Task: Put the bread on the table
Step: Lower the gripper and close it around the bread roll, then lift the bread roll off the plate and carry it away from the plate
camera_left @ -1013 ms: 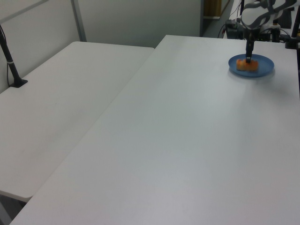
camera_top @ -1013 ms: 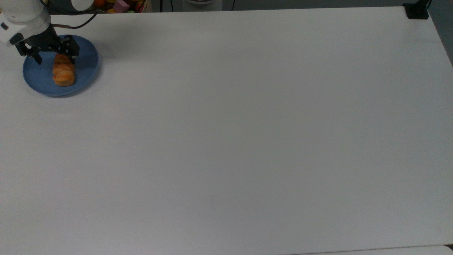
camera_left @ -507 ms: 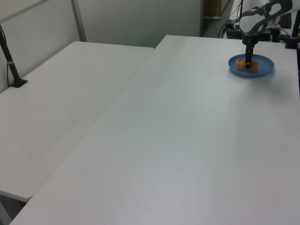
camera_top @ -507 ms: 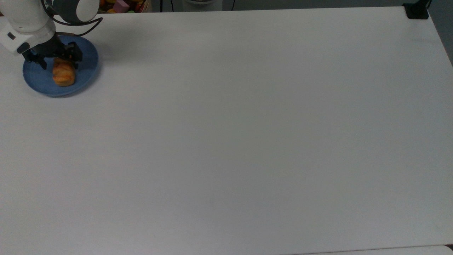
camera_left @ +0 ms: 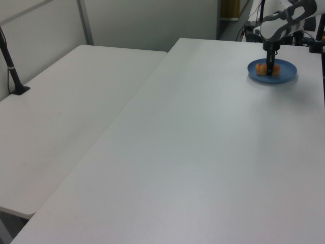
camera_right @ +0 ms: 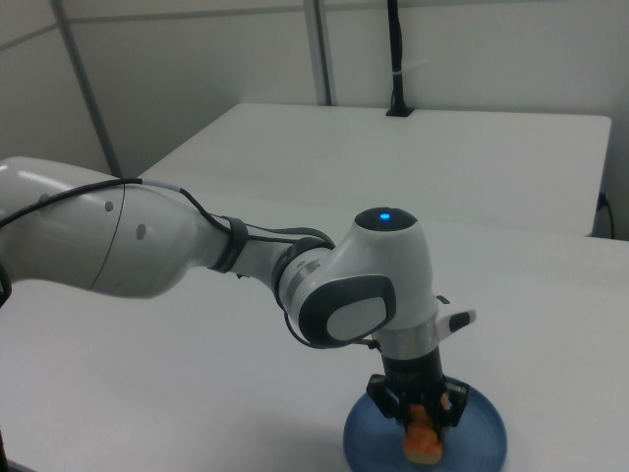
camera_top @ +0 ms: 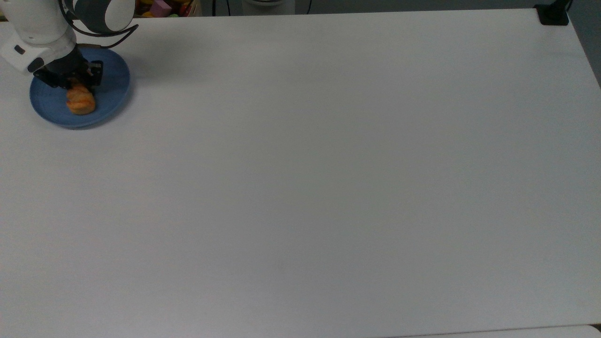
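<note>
Bread lies on the blue plate, at about ten o'clock on the table in the top view. Gripper is down over the roll's far end — fingers straddle it, closed against its sides. In the right view the bread sits between the fingertips, resting on the plate.

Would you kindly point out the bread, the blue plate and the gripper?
bread (camera_top: 80, 104), top view, its ridged top.
blue plate (camera_top: 114, 82), top view, bare rim.
gripper (camera_top: 73, 82), top view, between its fingertips.
</note>
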